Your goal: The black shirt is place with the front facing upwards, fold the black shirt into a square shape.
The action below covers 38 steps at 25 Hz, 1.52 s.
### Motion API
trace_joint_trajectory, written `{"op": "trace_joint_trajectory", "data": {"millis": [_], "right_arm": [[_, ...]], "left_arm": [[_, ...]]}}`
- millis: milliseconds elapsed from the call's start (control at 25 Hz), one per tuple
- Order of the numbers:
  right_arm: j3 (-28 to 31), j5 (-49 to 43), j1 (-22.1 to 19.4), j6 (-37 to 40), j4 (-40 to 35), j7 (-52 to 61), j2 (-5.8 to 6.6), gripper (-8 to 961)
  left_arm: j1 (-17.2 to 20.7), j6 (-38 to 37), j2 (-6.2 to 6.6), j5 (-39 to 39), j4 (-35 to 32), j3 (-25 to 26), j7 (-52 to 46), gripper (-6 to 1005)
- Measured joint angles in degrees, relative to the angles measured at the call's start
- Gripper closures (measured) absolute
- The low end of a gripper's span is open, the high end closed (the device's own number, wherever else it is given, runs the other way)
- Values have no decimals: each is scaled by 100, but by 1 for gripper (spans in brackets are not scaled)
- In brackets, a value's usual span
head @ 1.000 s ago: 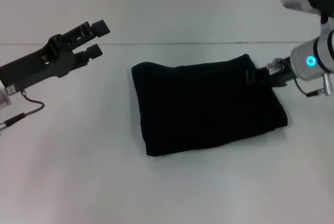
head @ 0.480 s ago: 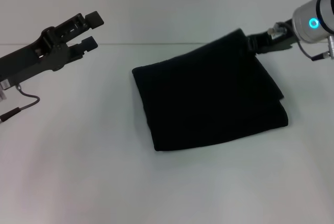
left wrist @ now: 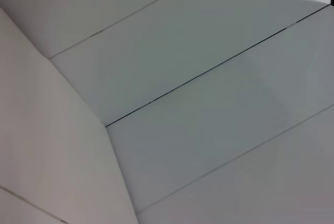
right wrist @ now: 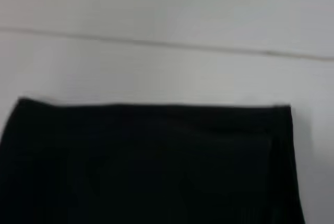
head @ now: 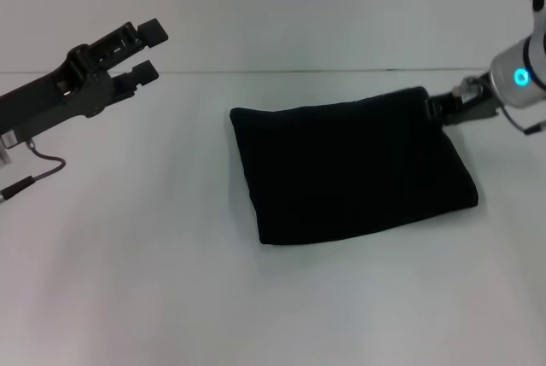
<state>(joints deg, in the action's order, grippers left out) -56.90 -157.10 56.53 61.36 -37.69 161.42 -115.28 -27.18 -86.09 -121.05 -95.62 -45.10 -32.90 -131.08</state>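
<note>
One black shirt (head: 354,170) lies on the white table (head: 153,281), a little right of the middle in the head view, folded into a compact, roughly rectangular bundle with its far-right corner reaching toward the right arm. No lettering or label shows on it (only plain black cloth faces up).

Two grippers are in sight. The right gripper (head: 441,109) sits at that far-right corner of the bundle, its dark tip touching the cloth; whether its jaws are pinched on the fabric or merely beside it cannot be told. The left gripper (head: 143,49) hangs in the air well left of the shirt, clear of the table, with its two black fingers (head: 157,30) apart and nothing between them.

The right wrist view gives only the shirt (right wrist: 151,164) close up, its straight folded edge against the table (right wrist: 156,67), with no fingers visible. The left wrist view shows none of this, just pale flat panels (left wrist: 209,109) crossed by thin seams.
</note>
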Motion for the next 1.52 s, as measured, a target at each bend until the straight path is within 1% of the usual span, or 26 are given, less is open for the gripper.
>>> {"op": "trace_joint_trajectory", "data": {"millis": [160,480,600,760,920,1000,1120,1200,1240,1280,1440,1520], "right_arm": [[2,-170,35,-140,298,6,15,853],[1,-270,-31,-304,333,13,6,792],[34,-320,-43,-376,240,74,-17,731],[49,-405,-146,-380,-120,255,-29,650],[197,-589,-278,-491,-478,542,27,569],[418,-392,-340,-358,-671,487,45,545],[572,432,-445,-78,-787,-1,40,509],[565,930,-467,-45,-600,-323,39,498],[546,1101,-444,-248,-318,-478,14,499],[546,1101,-444,-248,-318,-478,14,501],[373,1063,-363,-1185,327,-515,-71,504],[238,901,-284,-1644,730,-468,-74,505]], "left_arm": [[0,15,-8,0,33,27,2,52],[-2,21,-13,0,81,28,11,52],[4,22,-15,0,81,30,12,51],[2,-9,-11,-1,81,45,12,52],[-5,-18,-4,0,80,65,9,51],[-10,-20,0,2,72,94,9,51],[-15,-20,4,5,53,112,11,51],[-15,-10,13,6,61,116,17,51],[-15,4,19,7,70,119,25,51],[-15,11,19,7,74,119,33,51],[-22,19,20,9,78,119,45,52],[-27,24,21,9,80,119,45,52]]}}
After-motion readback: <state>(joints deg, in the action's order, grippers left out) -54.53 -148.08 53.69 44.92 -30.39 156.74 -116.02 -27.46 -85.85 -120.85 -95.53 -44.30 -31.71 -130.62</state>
